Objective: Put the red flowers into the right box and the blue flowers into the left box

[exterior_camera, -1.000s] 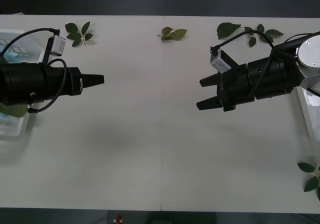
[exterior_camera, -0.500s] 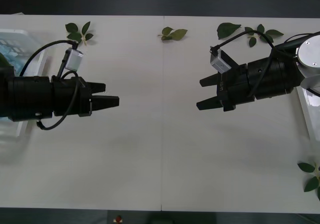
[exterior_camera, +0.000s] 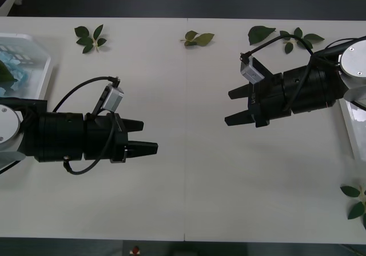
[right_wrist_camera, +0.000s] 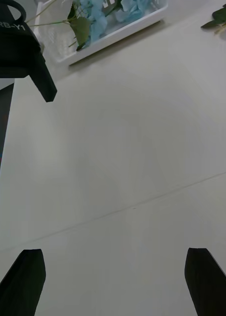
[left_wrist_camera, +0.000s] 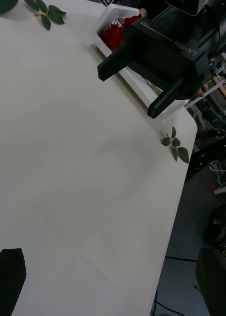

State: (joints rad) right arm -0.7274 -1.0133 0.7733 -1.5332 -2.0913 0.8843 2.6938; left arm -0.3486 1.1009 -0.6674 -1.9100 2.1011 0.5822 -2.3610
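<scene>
Where the white bench (exterior_camera: 189, 182) spreads below the front camera, my left pincer (exterior_camera: 144, 136) hangs over bare surface with its fingers apart and nothing between them, well to the right of the left box (exterior_camera: 35, 59). That box sits at the bench's left edge with the blue flowers (exterior_camera: 12, 67) inside. My right pincer (exterior_camera: 235, 105) is likewise spread and empty, far across the bench from the left box, while the right box (exterior_camera: 350, 131) lies at the opposite edge, partly behind my right arm. Loose leaf sprigs (exterior_camera: 90, 38) lie just beyond the left box.

In the right wrist view, my own fingertips (right_wrist_camera: 26, 276) stand wide apart over bare bench; the left box holds pale-blue heads.

In the left wrist view, my fingers (left_wrist_camera: 9, 269) are apart; the red flowers (left_wrist_camera: 115, 33) lie in the right box, behind the other pincer.
</scene>
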